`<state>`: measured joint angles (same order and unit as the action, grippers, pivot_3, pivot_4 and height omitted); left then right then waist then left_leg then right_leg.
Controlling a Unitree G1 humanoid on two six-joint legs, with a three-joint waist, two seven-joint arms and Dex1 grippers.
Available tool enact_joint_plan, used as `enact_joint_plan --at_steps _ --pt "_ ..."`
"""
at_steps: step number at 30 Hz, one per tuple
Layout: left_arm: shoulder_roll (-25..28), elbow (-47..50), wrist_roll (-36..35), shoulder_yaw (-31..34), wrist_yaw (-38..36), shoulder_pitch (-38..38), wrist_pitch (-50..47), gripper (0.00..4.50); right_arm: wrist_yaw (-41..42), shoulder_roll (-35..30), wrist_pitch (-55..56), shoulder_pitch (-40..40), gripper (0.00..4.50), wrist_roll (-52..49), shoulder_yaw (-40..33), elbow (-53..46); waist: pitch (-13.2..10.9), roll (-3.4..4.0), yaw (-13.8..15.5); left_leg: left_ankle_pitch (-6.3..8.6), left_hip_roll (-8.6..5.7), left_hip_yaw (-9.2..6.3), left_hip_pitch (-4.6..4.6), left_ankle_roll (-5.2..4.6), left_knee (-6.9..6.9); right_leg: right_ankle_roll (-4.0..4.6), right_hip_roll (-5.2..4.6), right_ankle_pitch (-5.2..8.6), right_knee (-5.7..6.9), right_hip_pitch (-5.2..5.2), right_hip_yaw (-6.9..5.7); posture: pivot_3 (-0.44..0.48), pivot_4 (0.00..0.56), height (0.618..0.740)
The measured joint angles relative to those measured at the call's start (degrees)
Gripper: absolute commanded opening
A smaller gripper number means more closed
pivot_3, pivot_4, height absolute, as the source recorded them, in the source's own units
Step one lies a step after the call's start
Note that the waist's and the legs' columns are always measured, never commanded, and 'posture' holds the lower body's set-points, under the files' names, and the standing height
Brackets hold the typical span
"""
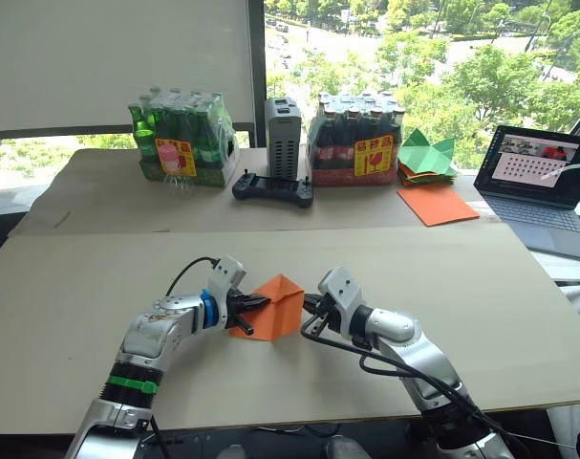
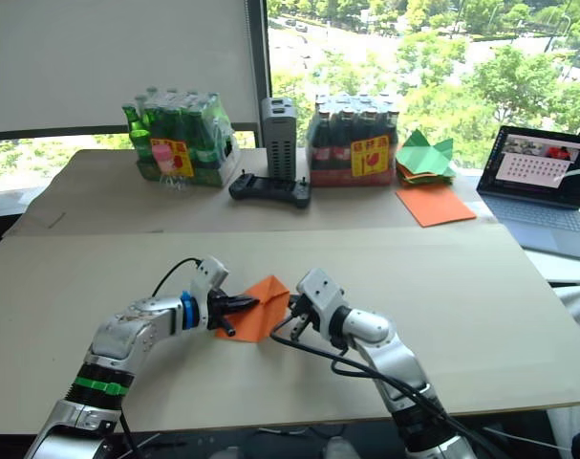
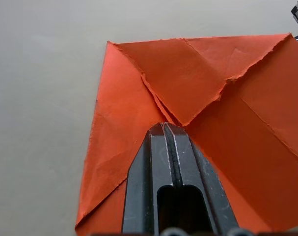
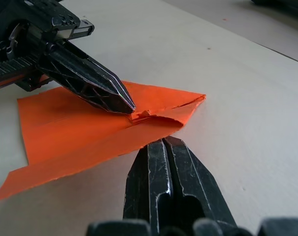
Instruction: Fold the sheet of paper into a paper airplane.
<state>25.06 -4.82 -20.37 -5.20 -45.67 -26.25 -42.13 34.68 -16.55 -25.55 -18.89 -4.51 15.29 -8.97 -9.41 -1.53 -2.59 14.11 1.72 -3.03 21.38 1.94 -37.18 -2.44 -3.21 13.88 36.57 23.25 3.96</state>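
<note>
The sheet of paper [image 1: 284,308] is bright orange and lies on the near table, folded to a point with two flaps meeting along a centre crease [image 3: 178,83]. My left gripper [image 1: 263,302] is shut, and its tip [image 3: 164,128] rests on the paper where the flaps meet. My right gripper [image 1: 311,304] is also shut, with its tip [image 4: 163,143] at the paper's folded right edge [image 4: 158,125]. The right wrist view shows the left gripper [image 4: 128,107] pressing on the paper from the opposite side.
On the far table stand a pack of green bottles [image 1: 184,143], a grey box [image 1: 282,134], a pack of dark bottles [image 1: 354,143] and a black controller [image 1: 273,188]. Green paper shapes [image 1: 426,153], a larger orange sheet [image 1: 438,204] and a laptop [image 1: 547,182] are at far right.
</note>
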Motion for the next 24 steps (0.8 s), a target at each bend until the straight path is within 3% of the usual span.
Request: enact_joint_plan --at_steps 16,24 --pt "0.1 -3.6 0.2 0.4 -0.5 -0.6 3.5 0.0 -2.2 7.3 -2.0 -2.1 0.02 -1.0 2.4 -0.3 0.0 0.0 -0.1 0.0 0.0 -0.01 -0.03 0.0 -0.06 0.0 0.0 0.0 0.1 0.0 0.0 0.0 0.15 0.74" --pt "0.7 -3.5 0.1 2.1 0.1 0.6 4.4 0.0 -3.0 10.0 -1.9 -4.9 0.02 0.0 4.5 5.6 0.0 0.0 -0.4 0.0 0.02 -0.01 -0.06 0.0 -0.06 0.01 0.02 0.0 0.15 0.01 0.0 0.0 0.15 0.74"
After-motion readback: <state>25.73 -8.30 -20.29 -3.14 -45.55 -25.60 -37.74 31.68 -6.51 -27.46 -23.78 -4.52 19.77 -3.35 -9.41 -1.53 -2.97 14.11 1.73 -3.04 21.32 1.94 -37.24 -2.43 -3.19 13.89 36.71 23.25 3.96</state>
